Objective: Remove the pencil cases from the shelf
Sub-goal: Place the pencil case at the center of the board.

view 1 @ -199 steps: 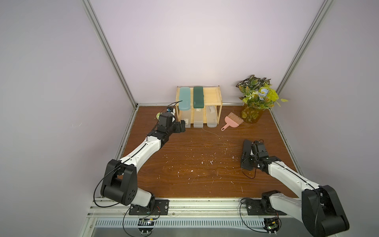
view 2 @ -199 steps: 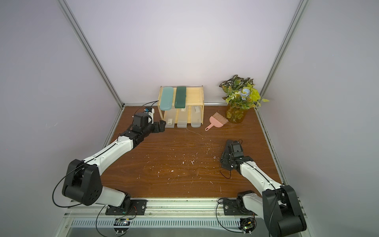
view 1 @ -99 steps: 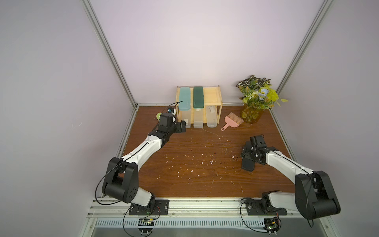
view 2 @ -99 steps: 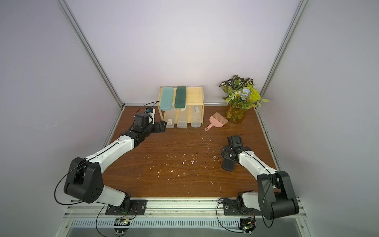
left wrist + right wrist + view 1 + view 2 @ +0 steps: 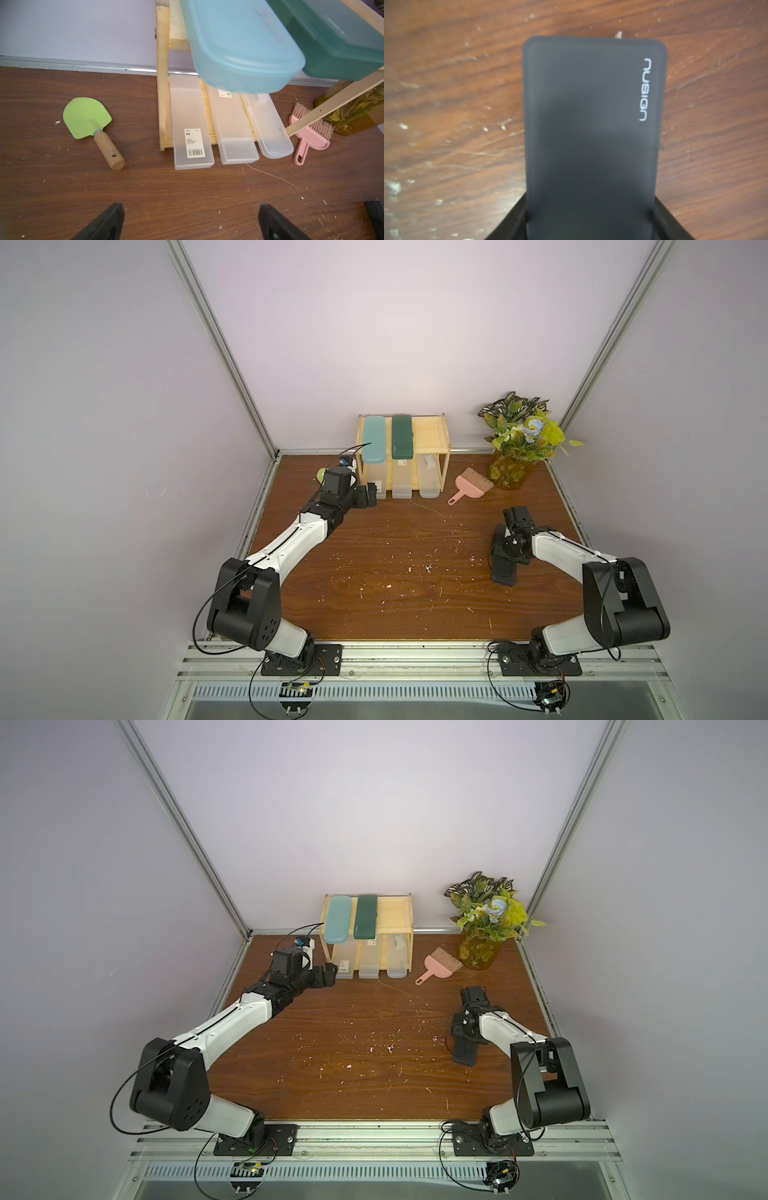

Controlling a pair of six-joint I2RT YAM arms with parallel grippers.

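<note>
Right gripper (image 5: 508, 551) is pinching the middle of the black case (image 5: 503, 570). Over the last second the arm behind it has folded in toward its base, while the case has stayed in much the same spot, down around the level of the table (image 5: 395, 539) and well apart from the shelf (image 5: 430, 435). Whether it rests on the wood cannot be told. By the look of it, one case is off, likely being set down, with five to go. Left gripper (image 5: 193, 209), spread wide, is holding still by the lower tier. On top of the shelf lie the teal case (image 5: 374, 439) and the green case (image 5: 402, 436), both overhanging the front, with the right third bare. Below, three frosted cases (image 5: 191, 124) lie side by side with their ends sticking out, and nothing shows through their walls
</note>
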